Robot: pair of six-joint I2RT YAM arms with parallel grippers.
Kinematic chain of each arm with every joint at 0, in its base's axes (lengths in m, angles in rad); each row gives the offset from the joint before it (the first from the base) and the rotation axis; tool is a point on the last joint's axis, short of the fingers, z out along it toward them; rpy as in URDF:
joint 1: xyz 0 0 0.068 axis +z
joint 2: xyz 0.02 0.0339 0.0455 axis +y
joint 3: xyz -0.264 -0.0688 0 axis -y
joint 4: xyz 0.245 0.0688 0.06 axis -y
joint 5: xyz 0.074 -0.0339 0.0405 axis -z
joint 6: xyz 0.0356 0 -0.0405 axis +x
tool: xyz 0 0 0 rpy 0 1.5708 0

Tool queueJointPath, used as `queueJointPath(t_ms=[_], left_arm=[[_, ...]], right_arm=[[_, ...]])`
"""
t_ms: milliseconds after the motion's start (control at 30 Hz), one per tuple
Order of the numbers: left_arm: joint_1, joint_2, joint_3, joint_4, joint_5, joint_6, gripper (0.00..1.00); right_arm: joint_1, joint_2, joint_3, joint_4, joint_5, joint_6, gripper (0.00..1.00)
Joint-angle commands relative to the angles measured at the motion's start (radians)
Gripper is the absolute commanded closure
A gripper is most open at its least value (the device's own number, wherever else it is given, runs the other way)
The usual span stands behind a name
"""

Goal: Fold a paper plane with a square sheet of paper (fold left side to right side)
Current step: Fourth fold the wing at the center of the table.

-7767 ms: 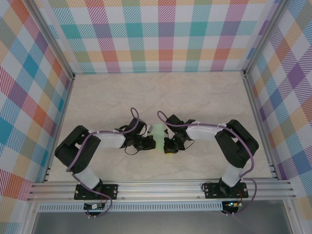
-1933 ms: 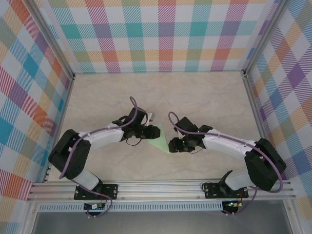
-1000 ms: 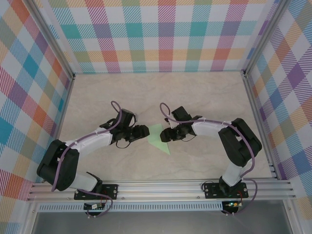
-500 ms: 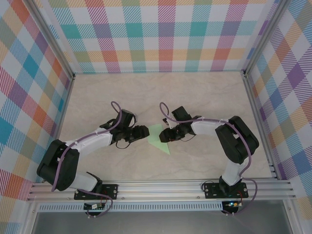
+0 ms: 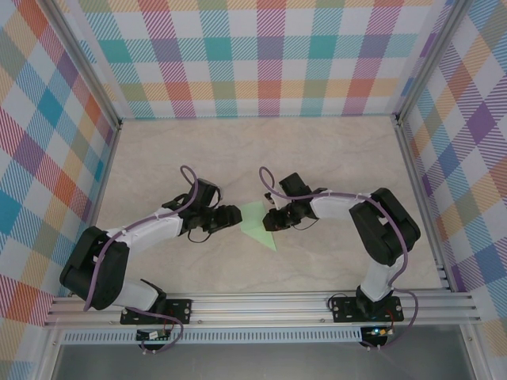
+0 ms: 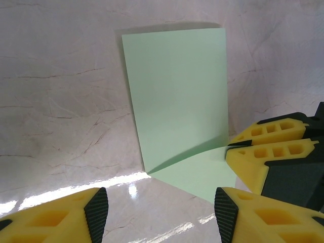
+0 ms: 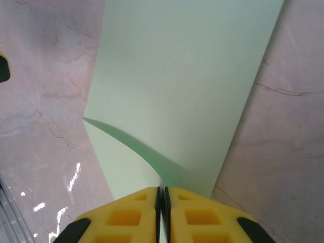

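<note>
The square sheet of paper (image 5: 256, 224) is pale green and lies mid-table between the two arms, partly folded. In the left wrist view the main part of the sheet (image 6: 174, 86) lies flat on the table, and a lower flap is folded up over it. My right gripper (image 5: 272, 221) is shut on the sheet's near edge; in the right wrist view its yellow fingers (image 7: 134, 215) pinch the paper (image 7: 187, 71) where it curls up. My left gripper (image 6: 161, 215) stands open just left of the sheet, with bare table between its pads and nothing held. The right gripper's fingers (image 6: 273, 147) also appear there.
The marble-look tabletop (image 5: 317, 158) is walled by checkered panels (image 5: 269, 55) on three sides. An aluminium rail (image 5: 261, 305) carrying both arm bases runs along the near edge. Open table lies behind and to both sides of the sheet.
Since two seconds ago the left gripper has drawn back left off the sheet and the right gripper has moved in on its right edge. In the last half second nothing visibly moved.
</note>
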Motion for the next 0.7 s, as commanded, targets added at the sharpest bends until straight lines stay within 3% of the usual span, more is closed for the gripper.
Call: queueJointPath(t_ms=[0, 367, 667], left_arm=[[0.003, 0.024, -0.008, 0.033, 0.042, -0.008, 0.4], [-0.014, 0.124, 0.031, 0.117, 0.121, -0.035, 0.4], [-0.04, 0.19, 0.073, 0.163, 0.123, -0.065, 0.4]], right_arm=[[-0.014, -0.025, 0.013, -0.023, 0.009, -0.024, 0.91], [-0.036, -0.041, 0.003, -0.026, 0.0, -0.017, 0.92], [-0.037, -0.04, -0.004, -0.021, -0.017, -0.021, 0.92]])
